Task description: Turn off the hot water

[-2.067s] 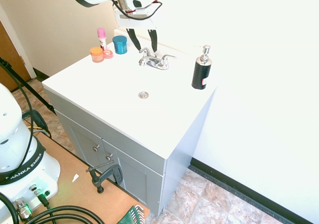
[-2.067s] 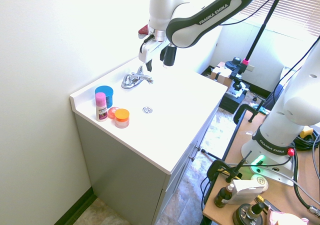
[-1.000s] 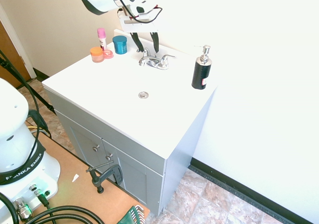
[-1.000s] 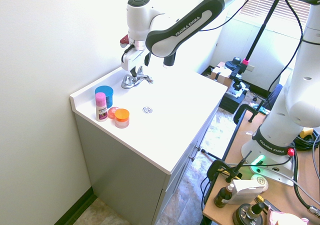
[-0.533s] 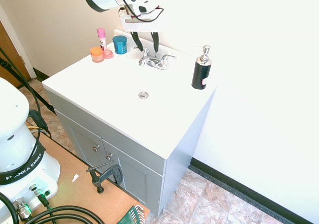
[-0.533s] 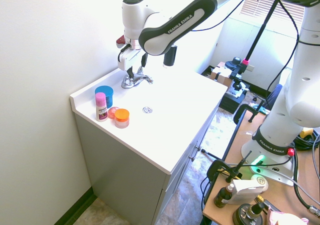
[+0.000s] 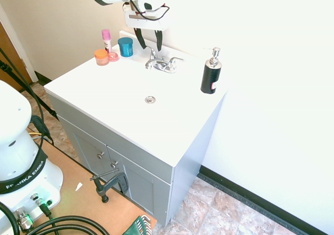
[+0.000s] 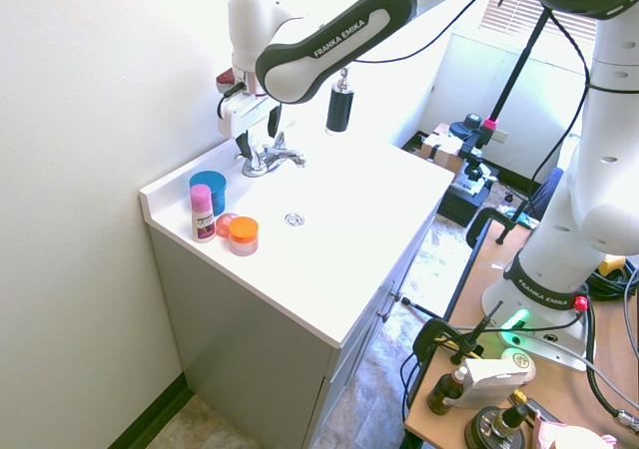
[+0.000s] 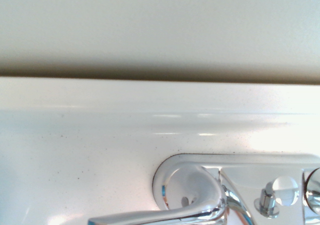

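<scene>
Gripper: the white and black two-finger gripper (image 7: 151,48) has its fingers spread, with nothing pinched.
Hot lever: the small shiny chrome left-hand lever (image 9: 155,215) is on the sink top, right below the fingertips; I can't tell if they touch.
Long way: it points outward from the curved chrome spout (image 8: 293,156), nearly along the pale wall (image 9: 160,25).
Room: the wall is close behind; the round blue jar (image 7: 126,47) is near the outer side. Open white top (image 7: 122,86) lies in front.
</scene>
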You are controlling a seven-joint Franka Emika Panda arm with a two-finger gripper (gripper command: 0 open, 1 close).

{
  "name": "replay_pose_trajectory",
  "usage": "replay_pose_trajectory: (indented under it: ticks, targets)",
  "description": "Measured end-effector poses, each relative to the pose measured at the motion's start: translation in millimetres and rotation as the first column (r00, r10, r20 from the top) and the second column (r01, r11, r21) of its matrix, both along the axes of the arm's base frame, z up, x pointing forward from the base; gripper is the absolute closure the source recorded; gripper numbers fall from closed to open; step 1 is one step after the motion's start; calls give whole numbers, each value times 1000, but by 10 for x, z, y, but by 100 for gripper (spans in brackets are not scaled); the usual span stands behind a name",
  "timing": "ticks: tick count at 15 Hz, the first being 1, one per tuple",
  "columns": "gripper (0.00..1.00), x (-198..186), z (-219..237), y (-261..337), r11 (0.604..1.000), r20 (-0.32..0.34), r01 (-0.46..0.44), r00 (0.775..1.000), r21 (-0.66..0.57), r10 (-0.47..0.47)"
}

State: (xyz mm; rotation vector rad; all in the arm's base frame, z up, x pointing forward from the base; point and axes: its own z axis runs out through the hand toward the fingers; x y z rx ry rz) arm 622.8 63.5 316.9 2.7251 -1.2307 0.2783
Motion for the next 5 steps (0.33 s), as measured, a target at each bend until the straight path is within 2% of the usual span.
replay_pose_trajectory:
  ticks: [2,5]
  targets:
    - [0,-42,61,-87,999,-6,3,1000,52,-3]
    - [0,-460,230,-381,992,-28,17,1000,126,-13]
